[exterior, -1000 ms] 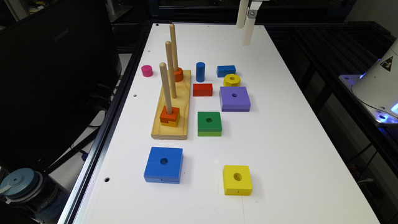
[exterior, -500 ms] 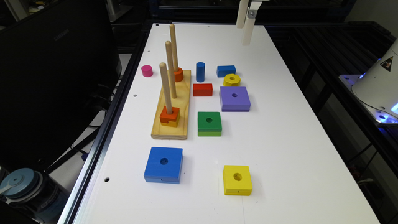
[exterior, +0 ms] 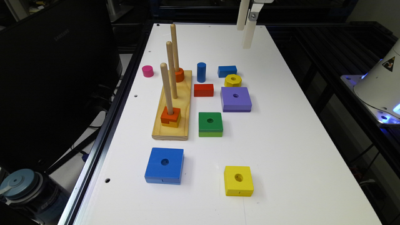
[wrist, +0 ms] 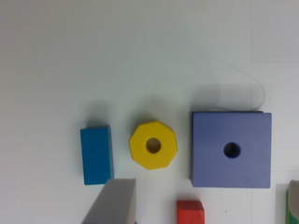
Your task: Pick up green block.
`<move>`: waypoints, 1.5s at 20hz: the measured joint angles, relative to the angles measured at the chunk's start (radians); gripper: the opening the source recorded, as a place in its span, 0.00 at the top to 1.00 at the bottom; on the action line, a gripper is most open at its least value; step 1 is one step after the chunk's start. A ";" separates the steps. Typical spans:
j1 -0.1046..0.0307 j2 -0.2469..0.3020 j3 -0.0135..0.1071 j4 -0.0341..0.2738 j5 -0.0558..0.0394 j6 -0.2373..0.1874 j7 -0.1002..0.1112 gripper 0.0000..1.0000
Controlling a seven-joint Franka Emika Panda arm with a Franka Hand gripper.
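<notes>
While hanging high over the white table [exterior: 281, 140], gripper [exterior: 243, 37] spread wide, with one grey finger [wrist: 112, 203] well apart from the other and nothing held between them. Nearest below the gripper: small blue block [exterior: 227, 71] [wrist: 96, 155], yellow octagon [exterior: 232, 80] [wrist: 153, 145] just beside it, and purple square block [exterior: 236, 99] [wrist: 231, 149] next beyond, each flat on the table. Slightly farther off: blue cylinder [exterior: 201, 72] upright, red block [exterior: 203, 90] [wrist: 190, 212] near it. Beyond the purple square, well apart from the gripper: green block [exterior: 210, 124], flat, hole upward, just beside the wooden peg board [exterior: 172, 125]. Pink cylinder [exterior: 147, 71] on the board's other side. Farthest from the gripper: large blue square block [exterior: 164, 165] and yellow square block [exterior: 238, 180].
</notes>
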 joint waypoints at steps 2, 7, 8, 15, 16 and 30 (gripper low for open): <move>0.000 0.001 0.004 0.002 0.0008 0.000 0.002 0.00; 0.000 0.014 0.013 0.019 0.0010 0.001 0.011 0.00; 0.000 0.020 0.016 0.025 0.0010 0.001 0.015 0.00; 0.000 0.063 0.026 0.065 0.0010 0.001 0.025 0.00; 0.000 0.066 0.026 0.068 0.0010 0.001 0.025 0.00; 0.000 0.096 0.061 0.106 0.0009 0.001 0.061 0.00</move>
